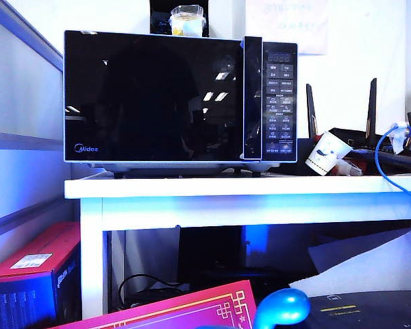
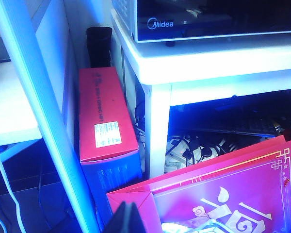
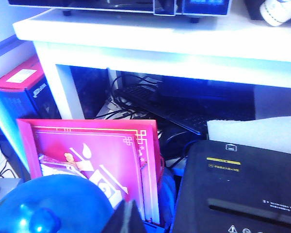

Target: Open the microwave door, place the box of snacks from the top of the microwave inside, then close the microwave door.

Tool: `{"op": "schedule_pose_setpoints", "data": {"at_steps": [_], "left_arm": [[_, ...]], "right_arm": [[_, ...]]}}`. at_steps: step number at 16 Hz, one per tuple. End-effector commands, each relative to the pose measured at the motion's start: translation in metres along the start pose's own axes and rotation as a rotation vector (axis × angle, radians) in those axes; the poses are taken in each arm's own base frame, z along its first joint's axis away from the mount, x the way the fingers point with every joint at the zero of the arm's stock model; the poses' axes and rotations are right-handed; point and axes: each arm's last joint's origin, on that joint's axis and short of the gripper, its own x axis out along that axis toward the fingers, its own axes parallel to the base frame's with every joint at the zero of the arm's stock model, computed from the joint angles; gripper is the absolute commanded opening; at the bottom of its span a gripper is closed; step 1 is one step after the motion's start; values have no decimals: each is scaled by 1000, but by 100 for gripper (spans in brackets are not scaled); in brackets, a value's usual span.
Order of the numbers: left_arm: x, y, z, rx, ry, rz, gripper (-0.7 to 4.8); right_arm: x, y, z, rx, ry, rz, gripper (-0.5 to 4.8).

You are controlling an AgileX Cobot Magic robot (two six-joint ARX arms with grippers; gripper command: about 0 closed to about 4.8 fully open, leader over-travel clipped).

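- Currently the microwave [image 1: 181, 96] stands on a white table [image 1: 192, 186] with the microwave door [image 1: 154, 96] flush against the body, its handle strip beside the keypad.
- On top of the microwave, near the rear wall, sits the box of snacks [image 1: 187, 21], upright, in front of a dark object.
- To the right of the microwave on the table lie a tilted white paper cup [image 1: 329, 153], a black router with upright antennas [image 1: 370, 130] and a blue cable [image 1: 390, 154].
- Below the table: a red and blue carton [image 1: 31, 281] on the floor at left, a keyboard [image 3: 184, 114] and tangled cables.
- Nearer the arms stand a pink gift bag [image 1: 185, 310], a blue rounded object [image 1: 282, 308] and a black shredder [image 3: 242, 189].
- Left gripper [image 2: 125, 219]: only a dark tip shows, low over the gift bag, well apart from the microwave; its jaws are fully closed.
- Right gripper [image 3: 126, 218]: a dark tip shows between the blue object and the shredder, low and far from the door; its jaws are fully closed, holding nothing visible.
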Motion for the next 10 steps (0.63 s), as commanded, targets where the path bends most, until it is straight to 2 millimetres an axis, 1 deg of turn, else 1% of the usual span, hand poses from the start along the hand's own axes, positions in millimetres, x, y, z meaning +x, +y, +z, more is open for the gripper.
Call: {"op": "schedule_pose_setpoints", "data": {"at_steps": [1, 5, 6, 7, 8, 10], "left_arm": [[0, 0, -2, -3, 14, -7, -5], [0, 0, -2, -4, 8, -6, -5], [0, 0, 4, -61, -40, -4, -5], [-3, 1, 14, -182, -104, -1, -5], [-8, 2, 29, -253, -154, 37, -5], [-23, 5, 61, -295, -258, 94, -5]], "right_arm": [[0, 0, -2, 2, 10, 4, -1], [0, 0, -1, 3, 4, 4, -1], [0, 0, 3, 7, -39, 4, -1], [-1, 0, 10, 13, -89, -22, -2], [-6, -1, 23, 23, -159, -60, -2], [-18, -2, 50, 45, -268, -104, -2]]}}
